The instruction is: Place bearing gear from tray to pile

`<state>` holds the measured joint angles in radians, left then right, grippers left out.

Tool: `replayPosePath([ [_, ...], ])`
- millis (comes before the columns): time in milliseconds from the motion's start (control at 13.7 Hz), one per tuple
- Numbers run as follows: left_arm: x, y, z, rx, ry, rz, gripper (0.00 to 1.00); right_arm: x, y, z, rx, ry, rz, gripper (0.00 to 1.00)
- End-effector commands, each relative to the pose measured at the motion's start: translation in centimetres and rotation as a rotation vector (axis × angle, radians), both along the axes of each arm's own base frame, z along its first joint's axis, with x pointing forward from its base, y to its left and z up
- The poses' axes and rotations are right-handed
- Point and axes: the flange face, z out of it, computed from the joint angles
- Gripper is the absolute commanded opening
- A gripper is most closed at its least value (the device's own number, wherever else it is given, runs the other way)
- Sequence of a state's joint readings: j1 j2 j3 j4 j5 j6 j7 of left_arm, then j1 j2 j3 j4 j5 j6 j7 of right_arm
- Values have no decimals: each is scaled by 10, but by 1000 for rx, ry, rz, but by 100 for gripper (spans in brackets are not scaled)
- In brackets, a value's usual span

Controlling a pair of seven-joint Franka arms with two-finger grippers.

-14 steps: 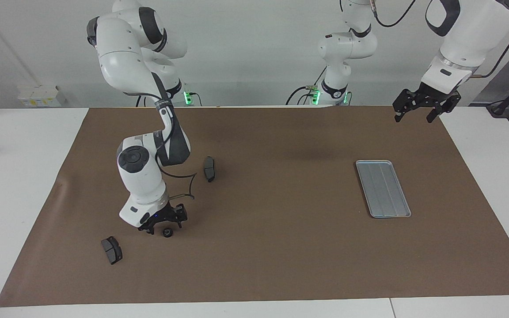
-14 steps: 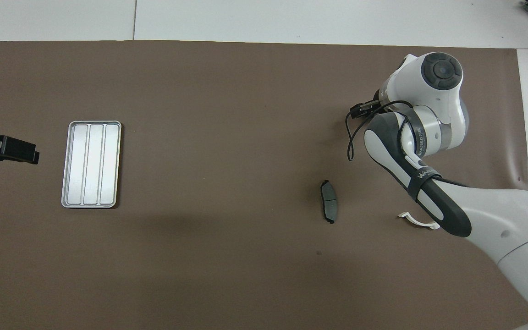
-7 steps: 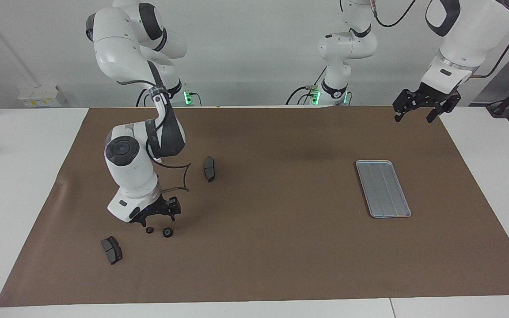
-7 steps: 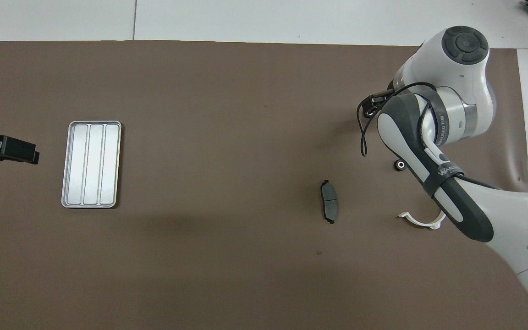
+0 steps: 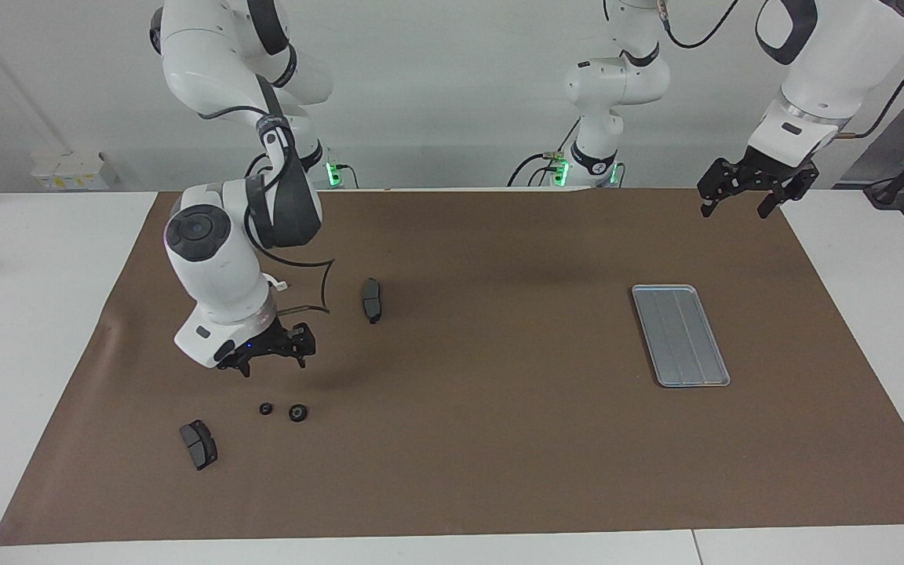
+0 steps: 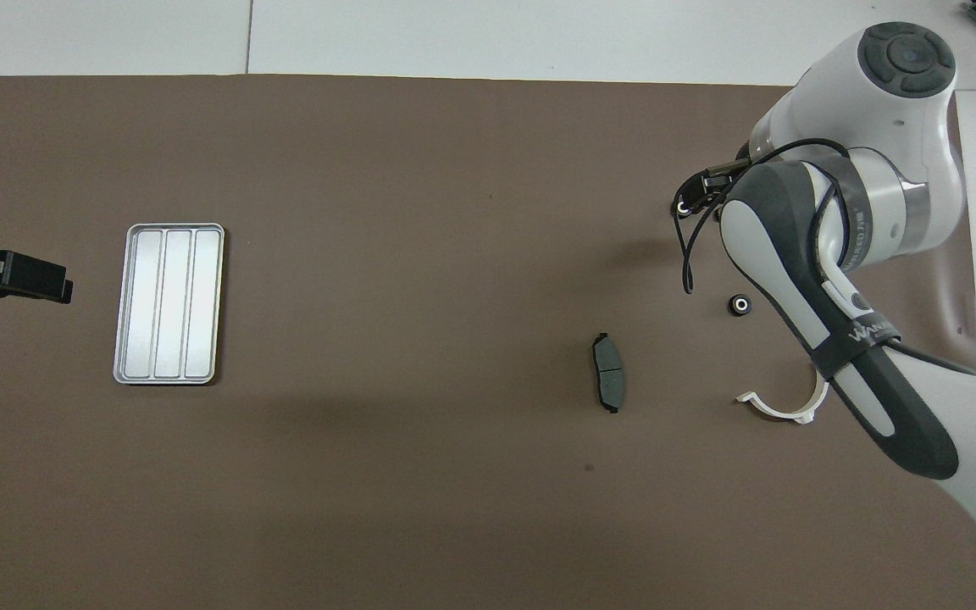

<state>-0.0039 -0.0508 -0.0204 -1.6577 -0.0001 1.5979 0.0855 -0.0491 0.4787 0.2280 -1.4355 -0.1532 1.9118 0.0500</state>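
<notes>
Facing view: two gears, two brake pads, one tray; both end effectors spread, empty.

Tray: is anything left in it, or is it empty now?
Empty. The tray shows only its bare ridged floor in both views; two small black gears lie on the mat by the brake pad.
</notes>
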Motion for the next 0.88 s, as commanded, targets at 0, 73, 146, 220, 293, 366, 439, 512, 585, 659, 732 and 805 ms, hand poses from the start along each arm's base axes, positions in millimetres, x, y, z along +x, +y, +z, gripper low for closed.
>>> replayPosePath([
  [0, -4, 2, 0, -15, 8, 12, 100, -10, -3, 21, 12, 15, -22, 99],
  [73, -4, 2, 0, -14, 8, 11, 100, -12, -3, 27, 9, 15, -23, 99],
  [146, -4, 2, 0, -14, 8, 11, 100, -14, -1, 35, 8, 7, -20, 98],
  [220, -4, 2, 0, -14, 8, 11, 100, -14, -1, 38, 10, -4, -22, 90],
  [293, -4, 2, 0, -14, 8, 11, 100, -13, -1, 32, 11, -13, -26, 65],
  [366, -4, 2, 0, -14, 8, 11, 100, -12, -2, 27, 17, -34, -26, 43],
  [439, -4, 2, 0, -14, 8, 11, 100, -10, -1, 21, 22, -47, -25, 36],
  [512, -4, 2, 0, -14, 8, 11, 100, -9, -1, 19, 25, -56, -28, 34],
  [585, -4, 2, 0, -14, 8, 11, 100, -9, -3, 18, 24, -53, -31, 34],
  [659, -4, 2, 0, -14, 8, 11, 100, -9, -7, 19, 22, -43, -35, 34],
  [732, -4, 2, 0, -14, 8, 11, 100, -10, -12, 25, 16, -25, -44, 39],
  [805, -4, 2, 0, -14, 7, 11, 100, -12, -23, 34, 8, -3, -59, 55],
])
